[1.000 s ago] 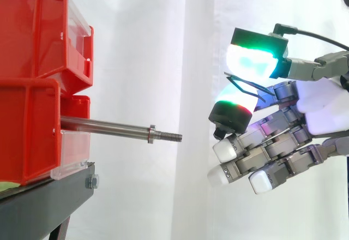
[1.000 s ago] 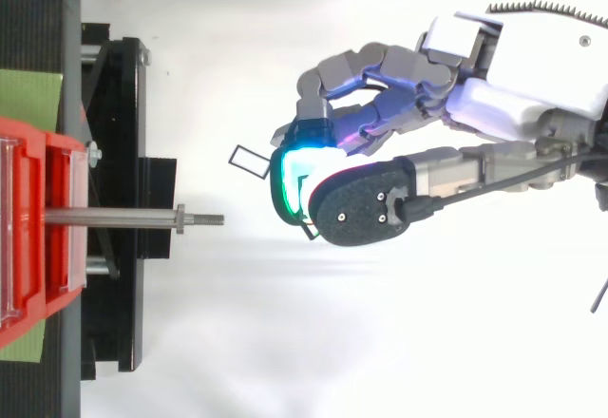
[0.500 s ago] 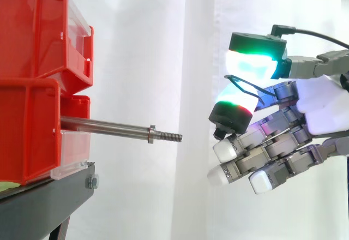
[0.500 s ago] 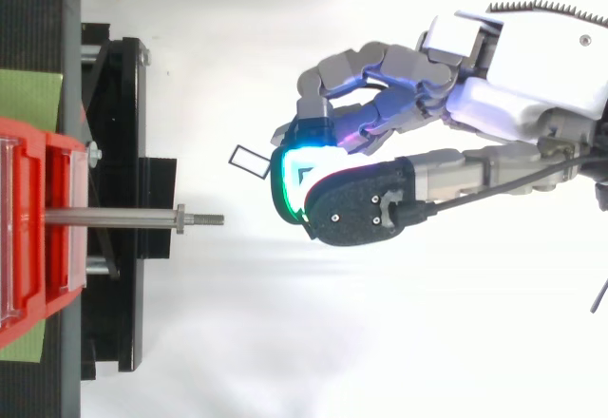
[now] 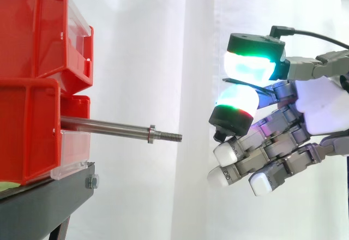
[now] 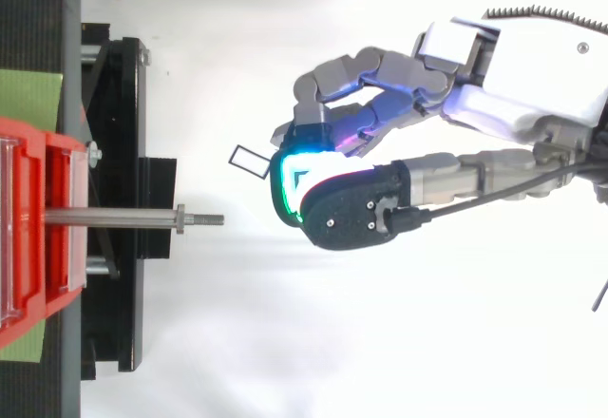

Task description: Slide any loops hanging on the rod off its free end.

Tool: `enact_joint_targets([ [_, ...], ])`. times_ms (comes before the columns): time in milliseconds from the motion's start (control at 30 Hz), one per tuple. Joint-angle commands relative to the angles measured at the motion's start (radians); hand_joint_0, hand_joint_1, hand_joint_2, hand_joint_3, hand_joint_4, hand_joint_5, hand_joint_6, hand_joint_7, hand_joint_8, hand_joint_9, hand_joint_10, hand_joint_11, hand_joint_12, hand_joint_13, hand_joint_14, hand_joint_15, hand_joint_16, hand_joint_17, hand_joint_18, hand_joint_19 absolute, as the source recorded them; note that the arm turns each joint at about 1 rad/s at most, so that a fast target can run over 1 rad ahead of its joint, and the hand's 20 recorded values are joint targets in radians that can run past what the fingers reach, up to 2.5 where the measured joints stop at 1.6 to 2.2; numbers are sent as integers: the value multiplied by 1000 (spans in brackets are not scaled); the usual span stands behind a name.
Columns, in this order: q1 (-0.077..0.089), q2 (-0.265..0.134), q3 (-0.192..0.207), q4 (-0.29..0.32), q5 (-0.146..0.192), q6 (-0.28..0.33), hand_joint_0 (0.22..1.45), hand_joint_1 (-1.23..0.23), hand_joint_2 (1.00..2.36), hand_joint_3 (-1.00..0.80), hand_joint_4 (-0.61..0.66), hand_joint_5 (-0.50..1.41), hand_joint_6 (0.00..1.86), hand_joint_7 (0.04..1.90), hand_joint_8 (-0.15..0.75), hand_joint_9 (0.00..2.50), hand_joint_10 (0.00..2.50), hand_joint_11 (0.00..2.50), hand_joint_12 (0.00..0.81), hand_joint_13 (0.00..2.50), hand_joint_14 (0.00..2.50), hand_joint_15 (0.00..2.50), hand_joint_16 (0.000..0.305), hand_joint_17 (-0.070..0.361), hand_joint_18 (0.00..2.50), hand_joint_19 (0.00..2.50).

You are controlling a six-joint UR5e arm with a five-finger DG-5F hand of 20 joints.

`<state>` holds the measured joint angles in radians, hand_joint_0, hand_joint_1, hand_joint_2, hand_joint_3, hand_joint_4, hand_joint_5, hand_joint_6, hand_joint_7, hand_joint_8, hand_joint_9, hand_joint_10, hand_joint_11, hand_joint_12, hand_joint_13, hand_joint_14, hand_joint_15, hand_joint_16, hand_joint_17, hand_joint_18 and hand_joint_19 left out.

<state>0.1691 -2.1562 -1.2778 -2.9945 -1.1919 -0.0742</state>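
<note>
Nearest, pinched in the hand [image 5: 322, 112] between green-glowing pads [image 5: 248, 65]: a thin black wire loop [image 6: 249, 160], lying flatter than a second ago, with the pads drawn closer together. Other fingers curled below, holding nothing. Well apart to the left, as before: the steel rod [image 5: 109, 125], its threaded free end toward the hand. Behind, red bins [image 5: 32, 33] on a black stand [image 5: 49, 196], then the white curtain [image 5: 152, 33].

Your rod [image 5: 109, 125] is a level steel bar jutting rightward from the red bins [image 5: 32, 82], with a collar just before its threaded free end. Your thin black wire loop [image 5: 234, 81] sits pinched in the hand [image 5: 322, 109], well right of that tip.
</note>
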Motion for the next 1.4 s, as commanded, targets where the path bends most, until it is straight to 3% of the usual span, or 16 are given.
enact_joint_targets([
  [0, 0, -1, 0, 3, 0, -58, 642, -508, 1015, -321, 152, -118, 657, 1358, 266, 848, 12, 380, 319, 551, 0, 48, 46, 103, 663, 487],
  [200, 0, -1, 0, 19, 0, -101, 648, -531, 1019, -262, 166, -109, 624, 1381, 274, 841, 14, 383, 320, 554, 2, 45, 46, 104, 672, 470],
  [467, -10, -1, 0, 49, 0, -118, 644, -742, 1022, -193, 167, -157, 670, 1298, 270, 752, 14, 420, 324, 528, 2, 37, 46, 104, 656, 427],
  [600, -10, -1, 0, 55, 0, -118, 644, -781, 1012, -346, 174, -166, 699, 1236, 270, 752, 14, 422, 322, 526, 0, 37, 46, 104, 652, 430],
  [733, -10, -1, 0, 55, 0, -118, 631, -681, 1002, -475, 176, -151, 691, 1233, 275, 791, 13, 412, 319, 542, 1, 38, 46, 103, 660, 438],
  [933, -10, -1, 0, 60, 0, -118, 652, -462, 1000, -500, 174, -129, 666, 1279, 276, 847, 15, 401, 318, 577, 1, 40, 45, 102, 683, 458],
  [1100, -13, -1, -2, 58, 0, -118, 658, -452, 1000, -486, 185, -125, 660, 1277, 276, 846, 13, 398, 318, 580, 2, 42, 45, 102, 688, 457],
  [1367, -14, -1, 0, 60, 0, -118, 646, -592, 1014, -352, 174, -119, 618, 1334, 282, 819, 15, 404, 320, 573, 0, 47, 46, 103, 683, 452],
])
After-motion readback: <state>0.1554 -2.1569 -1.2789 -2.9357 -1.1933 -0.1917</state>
